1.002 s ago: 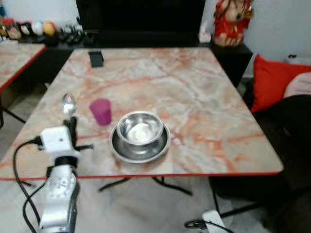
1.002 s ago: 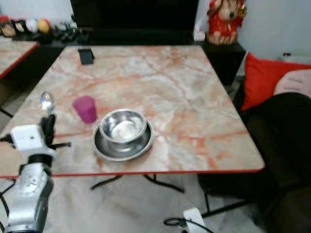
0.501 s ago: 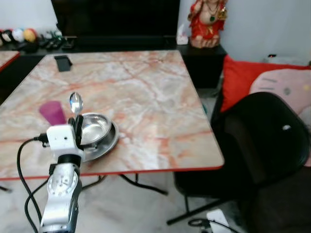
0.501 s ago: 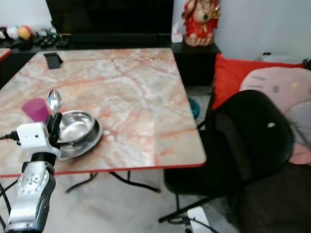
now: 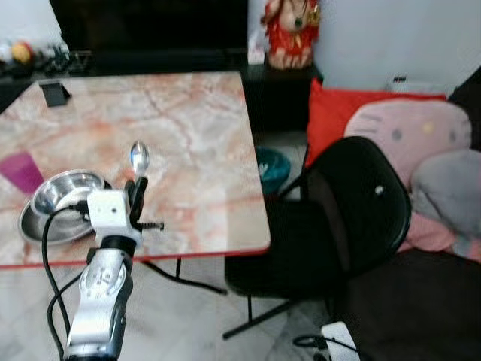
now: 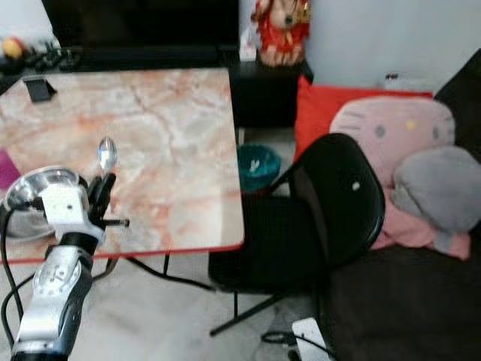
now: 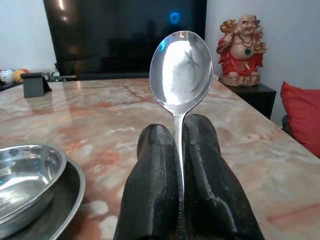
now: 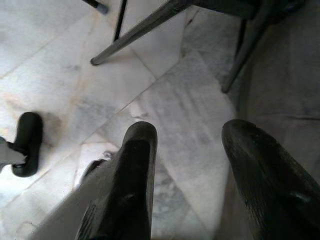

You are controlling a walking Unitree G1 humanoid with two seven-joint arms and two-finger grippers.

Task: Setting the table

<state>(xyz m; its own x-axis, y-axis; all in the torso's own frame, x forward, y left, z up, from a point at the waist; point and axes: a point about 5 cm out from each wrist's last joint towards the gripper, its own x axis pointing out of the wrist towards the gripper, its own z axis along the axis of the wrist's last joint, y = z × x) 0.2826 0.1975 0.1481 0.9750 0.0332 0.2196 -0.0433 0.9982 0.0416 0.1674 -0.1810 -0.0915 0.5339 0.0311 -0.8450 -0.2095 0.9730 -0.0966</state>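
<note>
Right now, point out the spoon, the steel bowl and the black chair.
spoon (image 7: 181, 70), left wrist view, middle of its bowl.
steel bowl (image 5: 62, 192), left eye view, inside bottom.
black chair (image 6: 340, 197), right eye view, middle of backrest.

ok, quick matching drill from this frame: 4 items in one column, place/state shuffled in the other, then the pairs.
Items:
1. spoon
2. steel bowl
3. purple cup
4. black chair

Place/state:
A. stands on the floor at the table's edge
B. sits in a steel plate
C. held upright in the left gripper, fingers shut on its handle
D. stands on the table beyond the bowl

Pairs: 1-C, 2-B, 3-D, 4-A
</note>
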